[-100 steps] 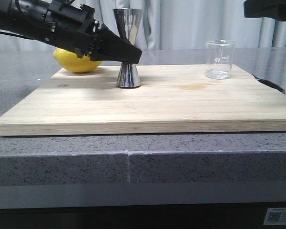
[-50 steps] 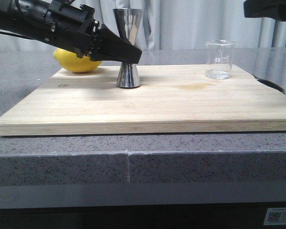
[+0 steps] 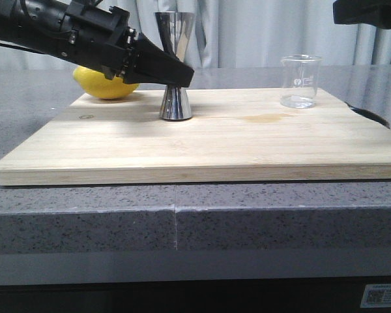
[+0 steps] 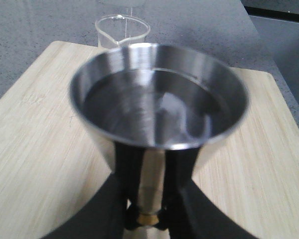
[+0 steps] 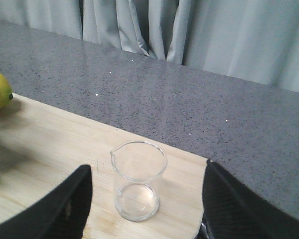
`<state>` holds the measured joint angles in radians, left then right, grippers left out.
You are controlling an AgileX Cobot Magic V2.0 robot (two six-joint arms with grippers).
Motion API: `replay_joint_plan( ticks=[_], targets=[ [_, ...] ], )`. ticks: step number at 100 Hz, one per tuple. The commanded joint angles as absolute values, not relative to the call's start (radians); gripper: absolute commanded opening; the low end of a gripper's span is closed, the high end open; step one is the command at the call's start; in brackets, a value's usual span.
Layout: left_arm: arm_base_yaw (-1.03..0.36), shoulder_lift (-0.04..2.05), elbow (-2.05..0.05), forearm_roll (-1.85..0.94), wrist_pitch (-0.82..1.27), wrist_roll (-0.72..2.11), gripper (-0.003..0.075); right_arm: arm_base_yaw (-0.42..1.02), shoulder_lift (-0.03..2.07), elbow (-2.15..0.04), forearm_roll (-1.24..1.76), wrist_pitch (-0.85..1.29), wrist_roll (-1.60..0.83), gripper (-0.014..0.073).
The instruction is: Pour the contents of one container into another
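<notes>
The steel jigger [image 3: 175, 103] stands upright on the wooden board [image 3: 215, 143], left of centre. My left gripper [image 3: 180, 74] reaches in from the left and is shut on its narrow gold waist. The left wrist view looks down into the jigger's upper cup [image 4: 159, 99], with the black fingers [image 4: 114, 204] pinching the waist below it. The clear glass beaker [image 3: 300, 81] stands at the board's far right and looks empty. My right gripper [image 5: 147, 169] hangs up to the right of the beaker [image 5: 138, 181], open, pointing toward it and not touching it.
A yellow lemon [image 3: 98, 87] lies at the board's back left, behind my left arm. The board sits on a grey speckled counter [image 3: 182, 208], with curtains behind. A dark part of my right arm [image 3: 368, 13] shows at the top right of the front view.
</notes>
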<state>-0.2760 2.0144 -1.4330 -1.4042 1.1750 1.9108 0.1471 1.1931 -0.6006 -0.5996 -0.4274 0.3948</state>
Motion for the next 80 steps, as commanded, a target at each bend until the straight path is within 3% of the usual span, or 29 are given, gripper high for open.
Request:
replay_joint_plan(
  ticks=[1,80],
  targets=[
    [-0.271,1.960,-1.446,-1.487,1.269,1.917,-0.0010,0.143,1.164,-0.627,-0.591,-0.493,0.394,0.0428],
    [-0.271,1.960,-1.429,-1.481,1.269,1.923,-0.0008,0.143,1.164,-0.627,-0.591,-0.493,0.404,0.0428]
  ],
)
